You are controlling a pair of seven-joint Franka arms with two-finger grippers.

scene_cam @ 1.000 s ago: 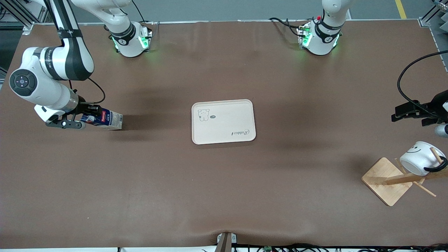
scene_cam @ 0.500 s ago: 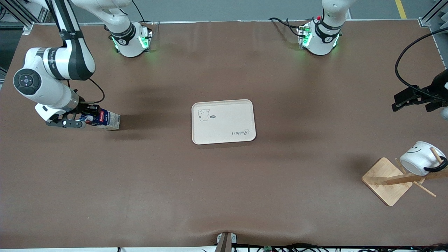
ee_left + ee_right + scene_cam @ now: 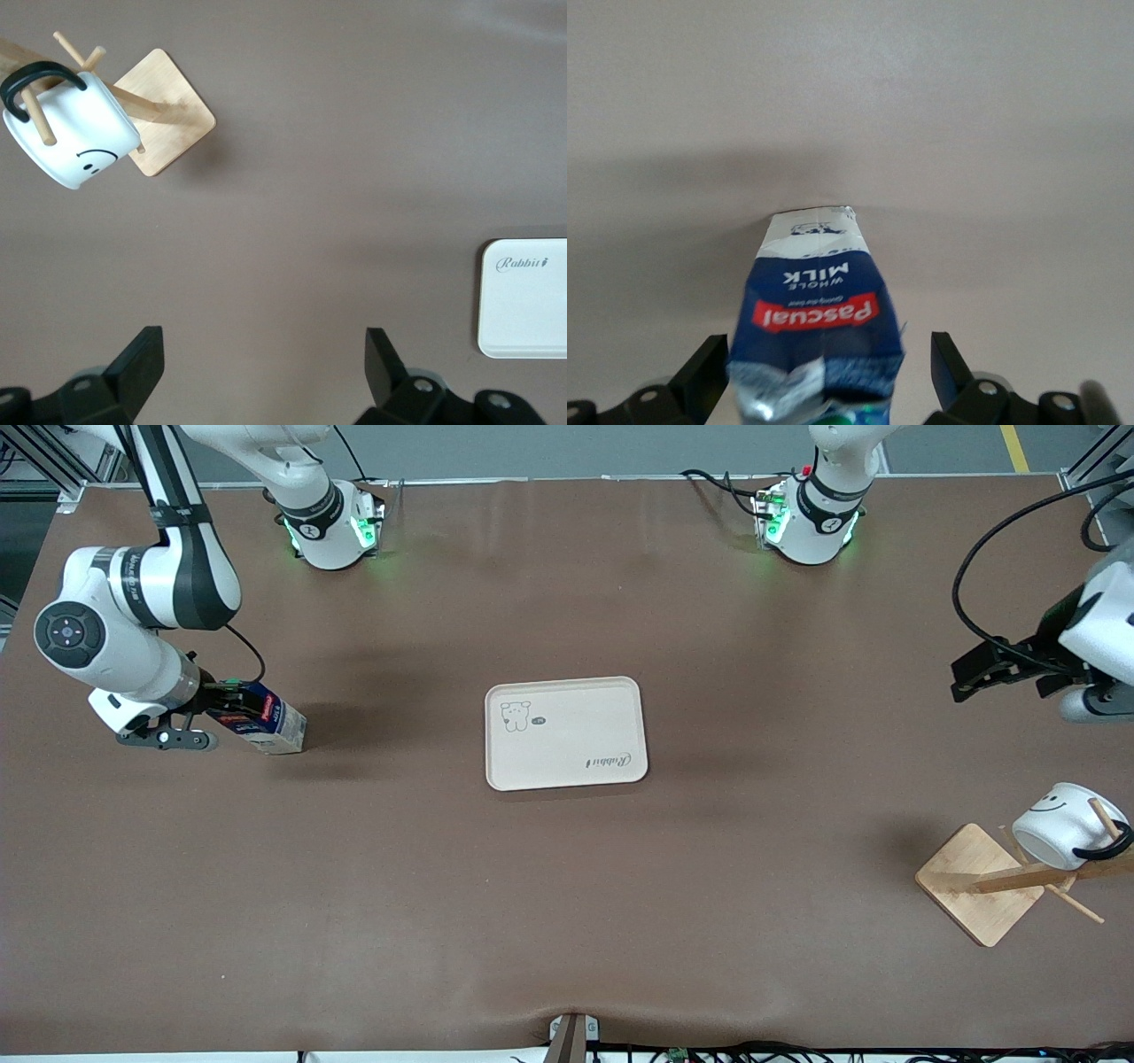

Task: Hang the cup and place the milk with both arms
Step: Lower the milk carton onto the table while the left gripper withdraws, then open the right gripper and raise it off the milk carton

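Lowest in the front view, at the left arm's end of the tabletop (image 3: 567, 921), stands the rack (image 3: 974, 881) (image 3: 164, 111). The cup (image 3: 1059, 828) (image 3: 75, 142) hangs tilted on one of its pegs, the black handle hooked over the peg and the smiley face showing.

Mid-frame lies the tray (image 3: 567, 717) (image 3: 527, 301), flat and bare.

At about the same height in the frame, toward the right arm's end, is the milk (image 3: 270, 726) (image 3: 815, 301). It stands upright, its pale base resting on the tabletop. Its capped top sits between the fingers of the right tool (image 3: 208, 713) (image 3: 828, 372). The right wrist view shows those fingers spread wide. One is close against the carton's side and the other stands off with a gap, so the tool brackets the milk without clamping it.

Higher in the frame, the left tool (image 3: 966, 677) (image 3: 266, 354) hangs over bare tabletop at the left arm's end, fingers apart and empty, well apart from the cup.
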